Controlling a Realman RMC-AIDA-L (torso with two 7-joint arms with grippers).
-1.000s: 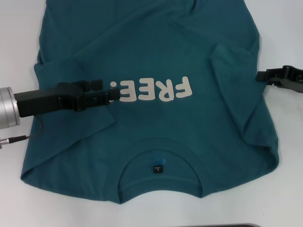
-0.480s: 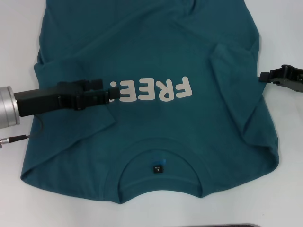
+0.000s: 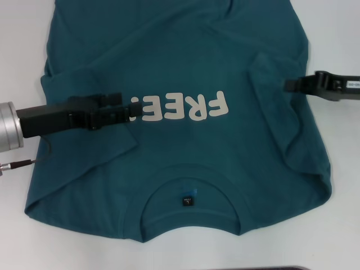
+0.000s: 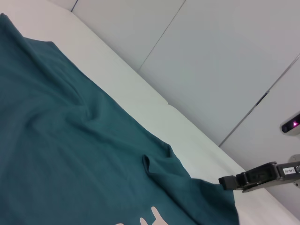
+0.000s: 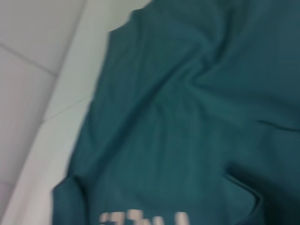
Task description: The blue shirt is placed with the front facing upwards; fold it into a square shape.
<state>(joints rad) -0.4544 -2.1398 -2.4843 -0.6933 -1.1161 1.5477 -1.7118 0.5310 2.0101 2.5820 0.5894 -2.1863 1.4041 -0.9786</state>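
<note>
The blue shirt [image 3: 180, 118] is lying front up on the white bench [image 3: 22, 45], its neck opening nearest the robot and the pale "FREE!" lettering [image 3: 180, 107] reading upside down across the chest. Both sleeves are already lying folded inward over the body, the left one under the left arm, the right one forming a creased flap beside the lettering's far end.

The left pincer [image 3: 133, 111] is resting low over the chest at the exclamation mark, exactly where it was a second ago; its fingers are standing wide open, with no cloth gripped between them.

The right pincer [image 3: 288, 84] is the part that is changing: a second ago it was hanging out past the shirt's right edge, and now it is reaching in over the folded right sleeve, its tip at the cloth. Its fingers are appearing closed, with the right sleeve's cloth pinched between them.

That inward reach is suggesting the sleeve stage is finishing, and the lengthwise folds that would make the square are not yet begun.
</note>
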